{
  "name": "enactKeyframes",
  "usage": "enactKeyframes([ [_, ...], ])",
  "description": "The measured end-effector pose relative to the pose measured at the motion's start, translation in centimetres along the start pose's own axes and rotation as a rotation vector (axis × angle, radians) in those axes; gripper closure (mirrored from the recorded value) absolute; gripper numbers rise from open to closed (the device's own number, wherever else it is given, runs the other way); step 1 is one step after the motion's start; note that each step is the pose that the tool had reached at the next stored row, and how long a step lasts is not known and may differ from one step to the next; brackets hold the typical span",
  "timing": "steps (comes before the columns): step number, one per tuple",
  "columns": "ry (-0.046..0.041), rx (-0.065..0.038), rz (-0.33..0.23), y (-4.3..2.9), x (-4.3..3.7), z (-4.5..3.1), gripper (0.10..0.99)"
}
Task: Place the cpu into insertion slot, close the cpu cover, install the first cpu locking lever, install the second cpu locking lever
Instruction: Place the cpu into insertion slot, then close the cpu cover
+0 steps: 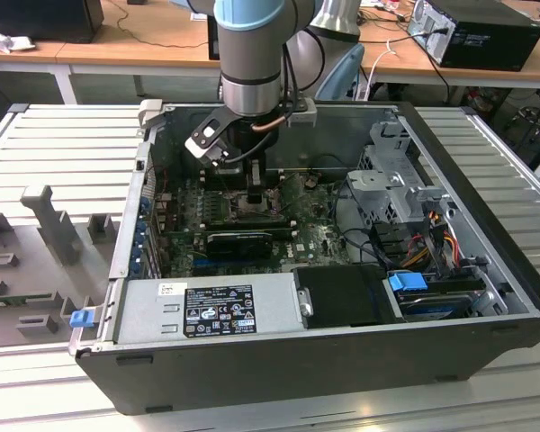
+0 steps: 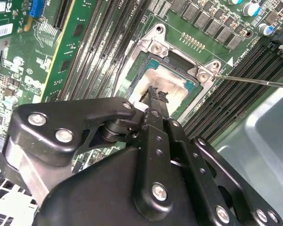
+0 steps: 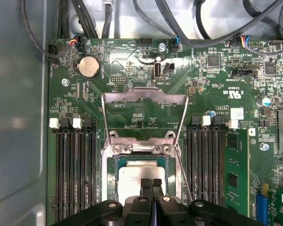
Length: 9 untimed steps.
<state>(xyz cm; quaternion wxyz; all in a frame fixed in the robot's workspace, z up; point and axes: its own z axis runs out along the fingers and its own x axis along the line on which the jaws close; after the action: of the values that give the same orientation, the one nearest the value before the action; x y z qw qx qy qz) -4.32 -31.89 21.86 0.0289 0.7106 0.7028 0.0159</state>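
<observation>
The cpu (image 3: pixel 134 175), a pale silver square, lies in the insertion slot (image 3: pixel 106 176) on the green motherboard; in the second wrist view the cpu (image 2: pixel 172 81) sits inside the slot's metal rim (image 2: pixel 153 47). The cpu cover (image 3: pixel 144 96) stands open, swung back from its hinge over the board. A thin locking lever (image 3: pixel 183 172) runs along one side of the slot, and the lever (image 2: pixel 254 81) sticks out past the socket corner. My gripper (image 3: pixel 151 181) is shut with its fingers together, tips just over the cpu's top (image 2: pixel 155 90). In the exterior view the gripper (image 1: pixel 255 191) reaches down inside the case.
Long black memory slots (image 3: pixel 74 169) flank the socket on both sides. A coin battery (image 3: pixel 89 67) and cables (image 3: pixel 198 28) lie beyond the cover. A black card (image 1: pixel 238 241), the power supply (image 1: pixel 207 310) and a drive cage (image 1: pixel 391 180) crowd the case (image 1: pixel 486 234).
</observation>
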Motion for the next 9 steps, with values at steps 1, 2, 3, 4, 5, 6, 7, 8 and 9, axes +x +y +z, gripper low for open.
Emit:
enactKeyframes([
  [1,-0.0014,0.0,0.0,0.0,0.0,-0.06,0.98],
  [2,-0.003,0.0,0.0,0.01,-0.01,-0.14,0.98],
  [3,-0.004,0.0,0.0,0.02,0.0,-0.25,0.98],
  [4,-0.0057,0.0,0.0,0.03,0.0,-0.41,0.98],
  [5,-0.0059,0.0,0.0,0.11,-0.01,-0.41,0.98],
  [6,-0.0059,0.0,0.0,0.28,-0.04,-0.4,0.98],
  [7,-0.0051,0.001,0.0,0.47,-0.11,-0.39,0.98],
  [8,-0.0045,0.001,0.0,0.53,-0.13,-0.38,0.98],
  [9,-0.0039,0.001,0.0,0.56,-0.14,-0.38,0.98],
])
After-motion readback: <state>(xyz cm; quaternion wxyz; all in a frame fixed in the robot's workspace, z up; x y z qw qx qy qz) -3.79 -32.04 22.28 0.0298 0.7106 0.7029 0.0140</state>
